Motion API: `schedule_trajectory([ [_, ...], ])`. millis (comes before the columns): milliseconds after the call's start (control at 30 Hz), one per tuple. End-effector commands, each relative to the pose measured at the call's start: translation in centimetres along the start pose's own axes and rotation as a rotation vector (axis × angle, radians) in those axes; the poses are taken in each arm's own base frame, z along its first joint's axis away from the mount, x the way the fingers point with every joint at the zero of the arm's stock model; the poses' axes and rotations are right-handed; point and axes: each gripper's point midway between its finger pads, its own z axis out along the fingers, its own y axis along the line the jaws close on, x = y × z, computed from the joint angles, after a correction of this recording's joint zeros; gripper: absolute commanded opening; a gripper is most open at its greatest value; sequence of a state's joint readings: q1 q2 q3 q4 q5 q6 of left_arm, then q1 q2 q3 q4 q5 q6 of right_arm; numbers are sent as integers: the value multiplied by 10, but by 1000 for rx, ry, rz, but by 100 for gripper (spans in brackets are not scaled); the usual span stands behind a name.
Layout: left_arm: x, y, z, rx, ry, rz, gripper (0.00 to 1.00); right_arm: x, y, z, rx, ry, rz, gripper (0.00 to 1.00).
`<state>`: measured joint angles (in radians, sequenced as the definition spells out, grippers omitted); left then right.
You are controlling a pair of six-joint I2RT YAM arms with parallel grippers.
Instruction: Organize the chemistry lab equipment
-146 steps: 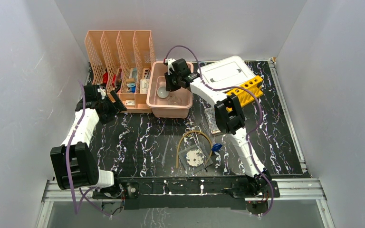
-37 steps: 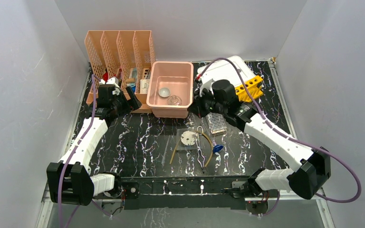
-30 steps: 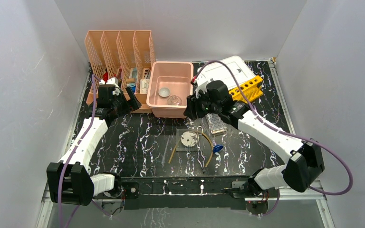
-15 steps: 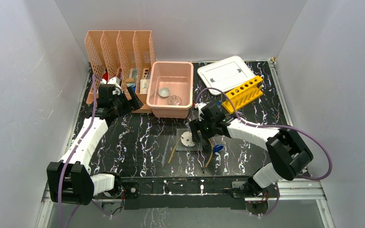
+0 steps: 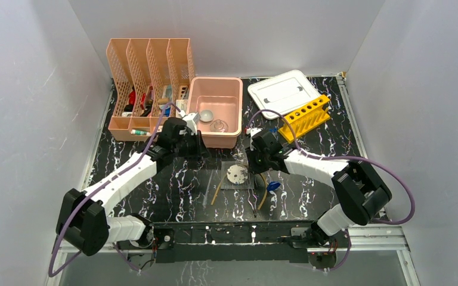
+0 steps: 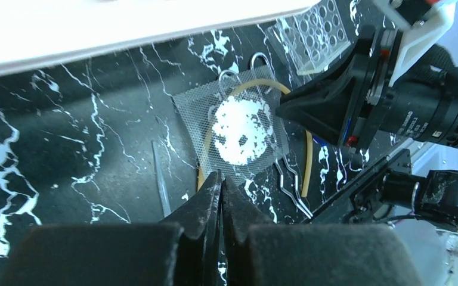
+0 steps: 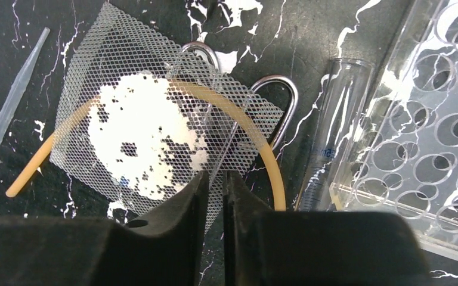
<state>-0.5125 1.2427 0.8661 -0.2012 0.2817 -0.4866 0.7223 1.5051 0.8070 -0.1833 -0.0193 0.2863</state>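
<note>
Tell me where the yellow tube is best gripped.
Probably at the free end of the yellow tube, which sticks out uncovered past the wire mesh. Come straight down, closing across it: the rest of its arc overlaps the mesh and runs beside the metal loops.

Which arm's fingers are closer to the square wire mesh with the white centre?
Right. Right fingers hang over the mesh's edge; left fingers apart, by the pink plastic tub.

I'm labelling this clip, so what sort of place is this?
Probably a staged chemistry bench in a robot test booth: a yellow tube rack, wire gauze and a glass test tube lie on a black marbled table.
</note>
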Motion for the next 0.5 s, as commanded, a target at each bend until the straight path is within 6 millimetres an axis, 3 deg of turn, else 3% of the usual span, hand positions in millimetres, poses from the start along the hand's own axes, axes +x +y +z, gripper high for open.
schedule_trajectory([
  [0, 10, -20, 7, 98, 28, -28, 0, -22, 5, -13, 4, -89, 25, 20],
  [233, 34, -47, 36, 193, 96, -23, 0, -34, 10, -34, -16, -159, 58, 20],
  [300, 45, -41, 48, 170, 129, -16, 0, -33, 10, -37, -21, -167, 71, 20],
  [467, 77, -4, 70, 44, 215, -9, 0, -32, 10, -42, -26, -172, 79, 18],
])
